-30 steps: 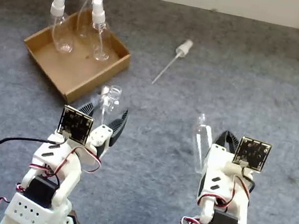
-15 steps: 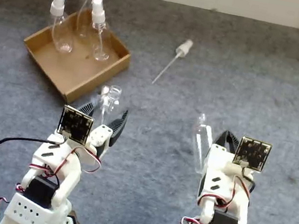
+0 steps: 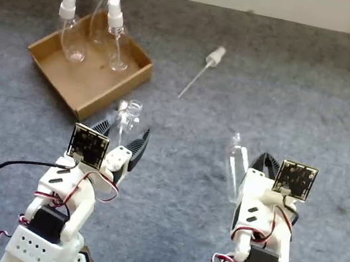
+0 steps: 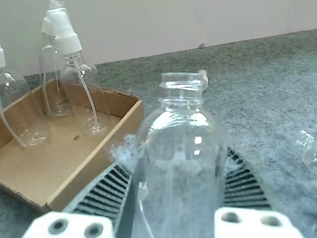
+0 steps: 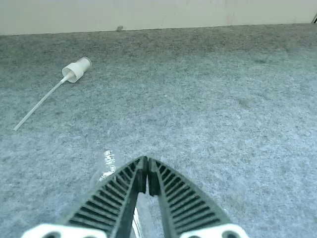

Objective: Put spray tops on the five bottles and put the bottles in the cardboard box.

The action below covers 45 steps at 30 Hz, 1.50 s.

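An upright clear bottle with no top stands just outside the near corner of the cardboard box. My left gripper is shut on the bottle, one finger on each side. Three capped bottles stand inside the box. A second open bottle lies on the carpet beside my right gripper, which is shut and holds nothing; its neck shows beside my right gripper. A loose spray top with its long tube lies farther out.
Grey carpet covers the table, with a pale wall along the far edge. Open carpet spreads to the right of the spray top and between the two arms. The box sits at the far left, turned at an angle.
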{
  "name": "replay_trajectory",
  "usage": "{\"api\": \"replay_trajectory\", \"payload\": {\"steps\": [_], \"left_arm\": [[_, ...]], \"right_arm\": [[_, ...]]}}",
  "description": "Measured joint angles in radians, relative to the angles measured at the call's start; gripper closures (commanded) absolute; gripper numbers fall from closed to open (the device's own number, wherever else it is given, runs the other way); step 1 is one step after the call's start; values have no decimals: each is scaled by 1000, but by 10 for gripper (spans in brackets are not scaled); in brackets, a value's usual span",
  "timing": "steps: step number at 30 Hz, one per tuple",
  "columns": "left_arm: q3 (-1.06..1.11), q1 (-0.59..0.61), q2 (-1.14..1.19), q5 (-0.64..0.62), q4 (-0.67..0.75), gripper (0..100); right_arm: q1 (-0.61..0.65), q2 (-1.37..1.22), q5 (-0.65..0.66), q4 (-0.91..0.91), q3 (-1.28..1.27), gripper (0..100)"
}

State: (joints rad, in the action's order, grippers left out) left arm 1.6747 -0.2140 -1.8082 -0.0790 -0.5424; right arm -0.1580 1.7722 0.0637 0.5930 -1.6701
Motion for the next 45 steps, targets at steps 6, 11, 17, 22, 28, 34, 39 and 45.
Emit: {"api": "replay_trajectory", "payload": {"steps": [6, 11, 17, 22, 28, 34, 39, 45], "left_arm": [[0, 0, 0, 0, 0, 969], [0, 0, 0, 0, 0, 969], [0, 0, 0, 0, -46, 968], [0, 0, 0, 0, -91, 968], [0, 0, 0, 0, -91, 969], [0, 20, 0, 0, -91, 968], [0, 115, 0, 0, -91, 969], [0, 152, 0, 0, -91, 969]], "right_arm": [[0, 0, 0, 0, 0, 988], [0, 0, 0, 0, 0, 988], [-54, 0, 0, 0, 0, 988], [-71, 0, 0, 28, 0, 988], [-69, 0, 21, 224, 57, 988], [11, 3, 107, 414, 249, 987], [26, 11, 130, 468, 338, 889], [31, 11, 130, 470, 381, 843]]}}
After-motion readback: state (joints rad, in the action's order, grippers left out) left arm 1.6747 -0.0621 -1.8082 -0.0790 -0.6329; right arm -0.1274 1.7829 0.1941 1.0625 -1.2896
